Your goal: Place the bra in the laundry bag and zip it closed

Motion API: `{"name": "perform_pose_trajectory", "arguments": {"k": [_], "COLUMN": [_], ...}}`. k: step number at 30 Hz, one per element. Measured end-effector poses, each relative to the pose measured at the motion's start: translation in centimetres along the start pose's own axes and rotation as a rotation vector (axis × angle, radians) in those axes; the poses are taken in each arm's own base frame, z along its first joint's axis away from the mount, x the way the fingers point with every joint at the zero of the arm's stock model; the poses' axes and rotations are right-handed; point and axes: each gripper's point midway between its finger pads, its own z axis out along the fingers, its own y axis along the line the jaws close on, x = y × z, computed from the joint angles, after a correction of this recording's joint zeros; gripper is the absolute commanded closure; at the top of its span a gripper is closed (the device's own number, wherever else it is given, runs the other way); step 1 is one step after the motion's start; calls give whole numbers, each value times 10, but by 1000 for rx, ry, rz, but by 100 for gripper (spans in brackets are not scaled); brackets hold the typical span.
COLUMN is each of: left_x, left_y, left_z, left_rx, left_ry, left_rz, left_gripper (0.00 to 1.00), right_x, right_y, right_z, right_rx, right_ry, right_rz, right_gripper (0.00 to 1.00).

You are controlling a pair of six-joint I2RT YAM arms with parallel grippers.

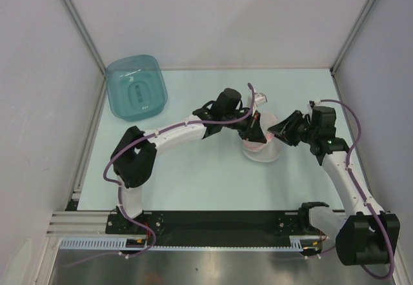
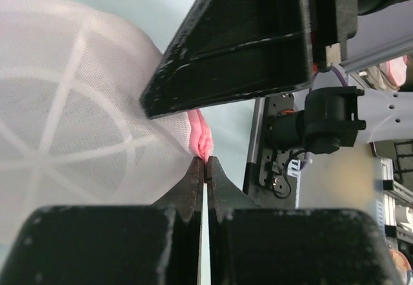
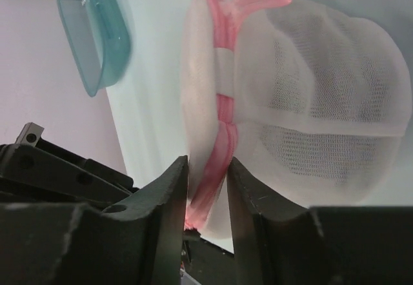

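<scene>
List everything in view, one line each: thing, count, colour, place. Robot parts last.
laundry bag: one, white mesh, on the table right of centre, between the two grippers.
pink zipper trim: one, pink, running round the bag's edge.
bra: none made out in any view.
tub: one, translucent teal, far left corner of the table.
table: one, pale, walled in by white panels.
left arm: one, white with black joints and a purple cable, reaching to the bag from the left.
right arm: one, same colours, reaching from the right.
left gripper: one, black, shut on the trim.
right gripper: one, black, jaws either side of the trim; whether it has a grip is unclear.
</scene>
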Motion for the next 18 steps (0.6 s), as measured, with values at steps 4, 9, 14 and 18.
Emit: {"name": "perform_pose_trajectory", "arguments": {"k": [4,9,14,18], "left_x": [-1,-13,-10,-9], "left_y": [-6,-11,-9,-8], "left_z": [-2,-6,-7,-7], "left_rx": [17,13,3,-2], "left_ry": [24,31,50,61], "left_rz": [1,10,-12,-22], "left_gripper": [91,78,73,69], "right_x": [3,4,5,6], "right_y": [3,8,7,6], "right_z": [9,11,13,14], "right_rx": [-1,-9,11,18], "right_ry": [11,-3,-19,-20], "right_rz": [-3,-25,-40,-50], "right_gripper": [84,90,91,92]}}
